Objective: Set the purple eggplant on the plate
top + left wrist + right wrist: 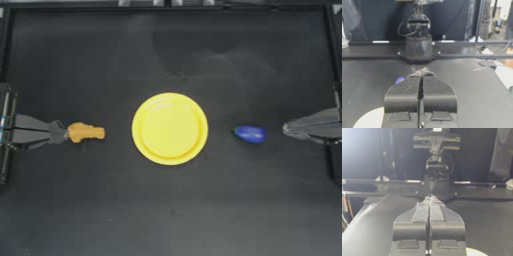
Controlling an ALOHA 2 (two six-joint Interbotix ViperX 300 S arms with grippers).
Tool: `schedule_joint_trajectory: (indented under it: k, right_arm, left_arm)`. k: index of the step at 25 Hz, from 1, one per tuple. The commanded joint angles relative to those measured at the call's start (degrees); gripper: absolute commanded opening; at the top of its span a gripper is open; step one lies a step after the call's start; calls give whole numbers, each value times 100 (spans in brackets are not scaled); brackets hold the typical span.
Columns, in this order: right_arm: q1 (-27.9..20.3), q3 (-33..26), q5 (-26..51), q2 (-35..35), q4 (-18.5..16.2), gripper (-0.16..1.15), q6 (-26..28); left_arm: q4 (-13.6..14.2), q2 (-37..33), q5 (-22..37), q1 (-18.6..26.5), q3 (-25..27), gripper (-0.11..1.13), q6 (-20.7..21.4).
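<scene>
The round yellow plate lies at the table's middle with nothing on it. The small blue-purple eggplant rests on the table just right of the plate, its dark stem end toward the plate. My right gripper is parked at the right edge, shut, a short gap from the eggplant. My left gripper sits at the left edge, shut, its tip against an orange-tan nugget piece. In the left wrist view the eggplant peeks past the shut jaws, with a slice of plate low down.
The orange-tan nugget lies left of the plate, by the left gripper's tip. Metal frame rails border the table at the back and sides. A slice of the plate shows in the right wrist view, with the left arm's base beyond.
</scene>
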Motion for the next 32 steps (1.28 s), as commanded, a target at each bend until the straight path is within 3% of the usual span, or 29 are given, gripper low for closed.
schedule_joint_trajectory:
  k: [1, 5, 9, 12, 15, 16, 18, 20, 23, 27, 32]
  right_arm:
    - [-9, -62, -53, 26, -53, -6, -18]
    - [-9, -44, -26, 26, -79, 9, -9]
    - [-9, -44, -9, 26, -88, 14, -35]
    - [-9, -53, 0, 26, -237, 33, -44]
    - [-9, -88, 0, 26, -334, 76, -26]
    - [-9, -105, 0, 35, -334, 91, -26]
    - [-9, -132, 9, 26, -352, 111, -26]
    - [-18, -176, 97, 26, -343, 102, -35]
    - [-97, -343, 510, 35, -281, 96, -18]
    - [-615, -756, 1846, 123, 0, 100, 9]
    - [-1354, -1389, 3876, 308, 70, 100, 9]
  left_arm:
    - [-9, -97, -9, -9, -114, -1, 35]
    - [18, -88, 35, -9, -132, 8, 70]
    - [18, -97, 18, -18, -123, 20, 123]
    - [18, -97, 9, -18, -105, 54, 202]
    - [18, -88, 18, -9, -105, 102, 211]
    - [18, -88, 26, -18, -114, 109, 211]
    - [18, -88, 35, -18, -123, 103, 220]
    - [18, -88, 53, -9, -114, 97, 211]
    - [0, -88, 62, -9, -114, 101, 211]
    - [-9, -70, 176, 9, -132, 103, 202]
    - [-18, -62, 220, 105, -123, 103, 193]
